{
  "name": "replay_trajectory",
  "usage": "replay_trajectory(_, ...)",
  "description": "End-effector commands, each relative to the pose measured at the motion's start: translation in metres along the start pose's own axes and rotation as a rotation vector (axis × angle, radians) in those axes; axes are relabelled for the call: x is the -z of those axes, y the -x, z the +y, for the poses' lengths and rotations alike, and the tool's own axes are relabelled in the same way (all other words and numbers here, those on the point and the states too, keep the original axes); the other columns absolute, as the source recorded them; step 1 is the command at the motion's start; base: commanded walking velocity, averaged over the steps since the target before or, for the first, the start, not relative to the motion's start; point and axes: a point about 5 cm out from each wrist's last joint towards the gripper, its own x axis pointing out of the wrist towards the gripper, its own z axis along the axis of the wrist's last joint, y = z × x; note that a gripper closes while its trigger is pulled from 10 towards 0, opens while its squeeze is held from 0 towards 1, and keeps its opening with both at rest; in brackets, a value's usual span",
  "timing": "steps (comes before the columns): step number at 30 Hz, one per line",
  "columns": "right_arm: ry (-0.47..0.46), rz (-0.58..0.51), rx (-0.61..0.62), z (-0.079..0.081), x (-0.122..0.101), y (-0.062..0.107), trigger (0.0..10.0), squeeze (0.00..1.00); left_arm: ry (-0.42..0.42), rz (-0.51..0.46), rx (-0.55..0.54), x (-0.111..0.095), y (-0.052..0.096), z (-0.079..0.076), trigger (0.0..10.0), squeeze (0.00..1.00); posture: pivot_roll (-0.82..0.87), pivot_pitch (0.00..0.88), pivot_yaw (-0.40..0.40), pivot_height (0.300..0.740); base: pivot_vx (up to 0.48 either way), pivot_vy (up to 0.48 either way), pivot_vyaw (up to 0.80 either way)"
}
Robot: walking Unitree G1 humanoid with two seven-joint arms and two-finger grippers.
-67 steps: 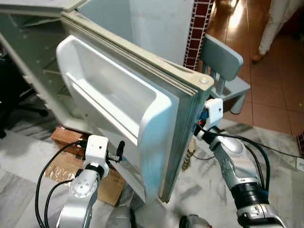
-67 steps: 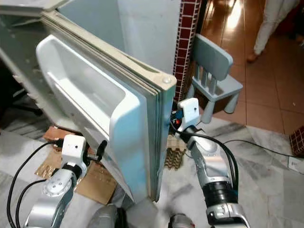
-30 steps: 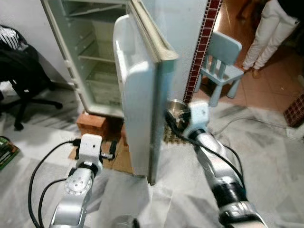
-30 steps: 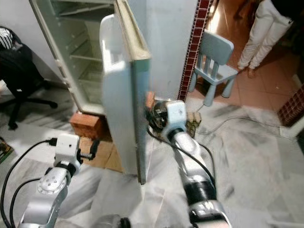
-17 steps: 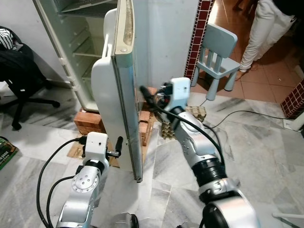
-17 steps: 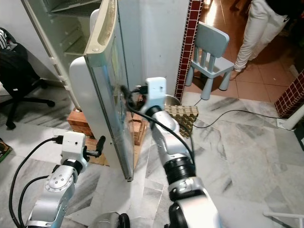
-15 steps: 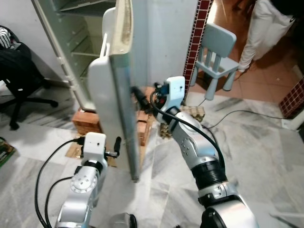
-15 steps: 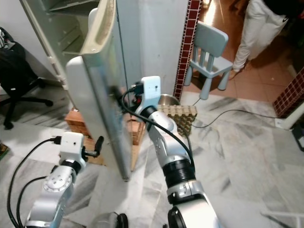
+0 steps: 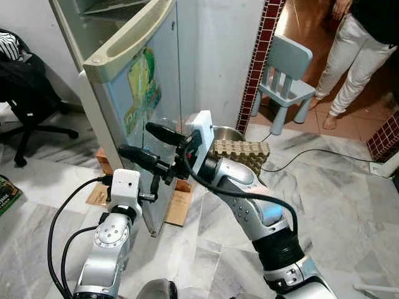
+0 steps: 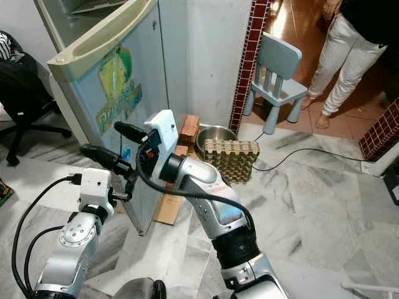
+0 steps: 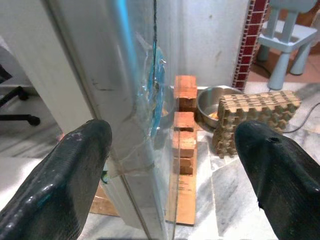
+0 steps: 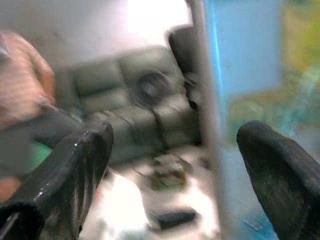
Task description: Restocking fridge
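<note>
Risk w/ fridge door [image 9: 140,75]: we've got right tool [image 9: 144,142] spread open at its front, gripping nothing, left tool [image 11: 165,165] open astride its lower edge, so a swing could pinch fingers.

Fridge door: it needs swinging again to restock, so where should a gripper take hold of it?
Probably the fridge door by its free vertical edge, approached from the front: right gripper has open fingers there, and that edge is thin enough to straddle.
</note>
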Motion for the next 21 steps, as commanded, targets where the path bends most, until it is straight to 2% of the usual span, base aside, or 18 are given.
replay_trajectory(1, 0.038, 0.057, 0.083, -0.012, 0.008, 0.013, 10.0, 0.00, 0.025, 0.007, 0.033, 0.001, 0.000, -0.001, 10.0, 0.00, 0.09, 0.022, 0.019, 0.740, 0.000, 0.000, 0.00)
replay_trajectory(2, 0.065, 0.103, 0.105, -0.019, 0.014, 0.025, 10.0, 0.00, 0.039, 0.006, 0.064, 0.000, 0.001, -0.003, 10.0, 0.00, 0.09, 0.022, 0.019, 0.740, 0.000, 0.000, 0.00)
replay_trajectory(3, 0.076, 0.115, 0.111, -0.021, 0.016, 0.028, 10.0, 0.00, 0.041, 0.006, 0.073, 0.000, 0.001, -0.004, 10.0, 0.00, 0.09, 0.022, 0.019, 0.740, 0.000, 0.000, 0.00)
replay_trajectory(5, 0.090, 0.159, 0.144, -0.029, 0.023, 0.044, 10.0, 0.00, 0.007, 0.014, 0.073, 0.003, 0.003, -0.004, 10.0, 0.00, 0.09, 0.024, 0.020, 0.740, 0.000, 0.000, 0.00)
replay_trajectory(6, 0.095, 0.168, 0.163, -0.032, 0.024, 0.047, 10.0, 0.00, 0.003, 0.018, 0.074, 0.003, 0.003, -0.004, 10.0, 0.00, 0.09, 0.024, 0.020, 0.740, 0.000, 0.000, 0.00)
replay_trajectory(8, 0.108, 0.176, 0.185, -0.038, 0.024, 0.052, 10.0, 0.00, 0.007, 0.032, 0.147, 0.005, 0.002, -0.008, 10.0, 0.00, 0.09, 0.024, 0.020, 0.740, 0.000, 0.000, 0.00)
replay_trajectory(10, 0.107, 0.157, 0.224, -0.042, 0.021, 0.055, 10.0, 0.00, 0.054, 0.078, 0.234, 0.009, -0.003, -0.014, 10.0, 0.00, 0.09, 0.028, 0.013, 0.740, 0.000, 0.000, 0.00)
replay_trajectory(11, 0.104, 0.143, 0.246, -0.044, 0.019, 0.056, 10.0, 0.00, 0.008, 0.111, 0.295, 0.013, -0.013, -0.019, 10.0, 0.00, 0.07, 0.024, 0.007, 0.740, 0.000, 0.000, 0.00)
replay_trajectory(12, 0.124, 0.136, 0.256, -0.044, 0.017, 0.057, 10.0, 0.00, -0.038, 0.108, 0.302, 0.012, -0.020, -0.020, 10.0, 0.00, 0.06, 0.019, 0.007, 0.740, 0.000, 0.000, 0.00)
replay_trajectory(13, 0.156, 0.126, 0.289, -0.046, 0.015, 0.057, 10.0, 0.00, -0.079, 0.100, 0.290, 0.009, -0.030, -0.018, 10.0, 0.00, 0.06, 0.019, 0.007, 0.740, 0.000, 0.000, 0.00)
replay_trajectory(16, 0.164, 0.112, 0.398, -0.055, 0.015, 0.054, 10.0, 0.00, -0.074, 0.077, 0.218, -0.001, -0.042, -0.010, 10.0, 0.00, 0.06, 0.006, 0.009, 0.740, 0.000, 0.000, 0.00)
replay_trajectory(17, 0.089, 0.093, 0.429, -0.061, 0.019, 0.046, 10.0, 0.00, -0.053, 0.046, 0.187, -0.009, -0.043, -0.004, 10.0, 0.00, 0.07, 0.000, 0.006, 0.740, 0.000, 0.000, 0.00)
replay_trajectory(20, 0.051, 0.065, 0.433, -0.064, 0.020, 0.019, 10.0, 0.00, -0.031, 0.037, 0.145, -0.006, -0.033, 0.005, 10.0, 0.00, 0.11, 0.000, 0.001, 0.740, 0.000, 0.000, 0.00)
replay_trajectory(21, 0.051, 0.065, 0.433, -0.064, 0.020, 0.019, 10.0, 0.00, -0.031, 0.037, 0.145, -0.006, -0.033, 0.005, 10.0, 0.00, 0.11, 0.000, 0.001, 0.740, 0.000, 0.000, 0.00)
